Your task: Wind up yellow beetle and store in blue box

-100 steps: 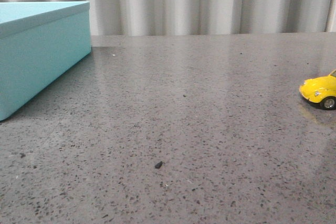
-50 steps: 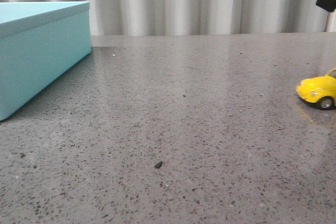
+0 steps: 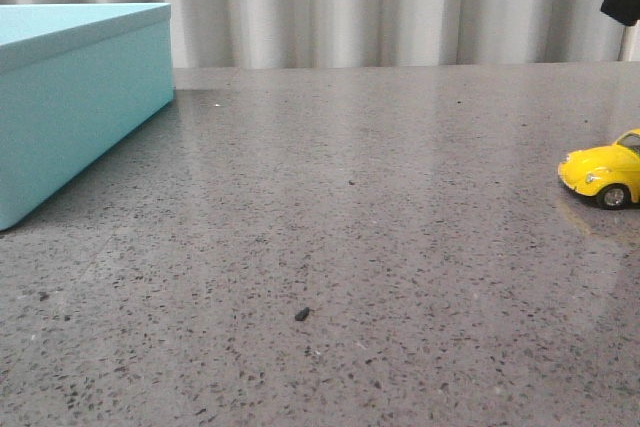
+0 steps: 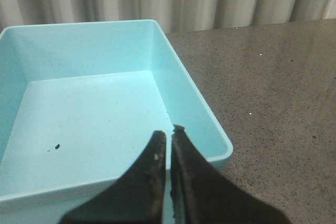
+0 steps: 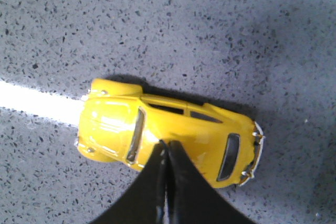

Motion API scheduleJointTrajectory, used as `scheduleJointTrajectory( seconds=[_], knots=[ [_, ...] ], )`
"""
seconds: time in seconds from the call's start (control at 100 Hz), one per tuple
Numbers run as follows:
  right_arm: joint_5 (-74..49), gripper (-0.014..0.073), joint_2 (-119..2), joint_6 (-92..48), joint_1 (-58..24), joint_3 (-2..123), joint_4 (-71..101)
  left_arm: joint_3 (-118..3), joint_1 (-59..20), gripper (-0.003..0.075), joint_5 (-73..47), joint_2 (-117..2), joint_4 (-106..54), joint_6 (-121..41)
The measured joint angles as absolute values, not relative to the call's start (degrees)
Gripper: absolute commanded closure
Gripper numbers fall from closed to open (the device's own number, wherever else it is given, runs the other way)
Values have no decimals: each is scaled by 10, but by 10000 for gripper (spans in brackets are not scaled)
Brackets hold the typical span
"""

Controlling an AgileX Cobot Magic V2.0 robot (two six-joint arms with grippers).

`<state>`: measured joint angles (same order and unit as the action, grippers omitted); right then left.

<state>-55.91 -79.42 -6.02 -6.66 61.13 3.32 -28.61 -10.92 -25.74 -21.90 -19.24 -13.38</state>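
**Right arm over car, box open and waiting**

Front: yellow beetle [image 3: 603, 179] sits on the table [image 3: 350, 247] at the far right edge, well apart from the blue box [image 3: 75, 97] far left.

Left wrist: left gripper [image 4: 169, 142] hovers above the box interior, fingers together, holding nothing. Lid off, so storing is unobstructed.

Right wrist: right gripper [image 5: 167, 153] directly over the car roof, fingers pressed together, not around it. Looks placed to push the car along for winding.

Yellow beetle [image 3: 603, 176] upright on wheels, far right; blue box [image 3: 70, 97] far left, w/o lid.
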Motion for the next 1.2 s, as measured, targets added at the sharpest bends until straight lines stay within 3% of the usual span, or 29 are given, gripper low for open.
scheduleJointTrajectory(
  seconds=[0.77,1.2],
  knots=[
    [-559,645,-803,-59,-65,611,33,-286,-109,741,-257,-219,-194,-134],
    [-568,645,-806,-46,29,612,0,-286,-109,741,-257,-219,-194,-134]
  ],
)
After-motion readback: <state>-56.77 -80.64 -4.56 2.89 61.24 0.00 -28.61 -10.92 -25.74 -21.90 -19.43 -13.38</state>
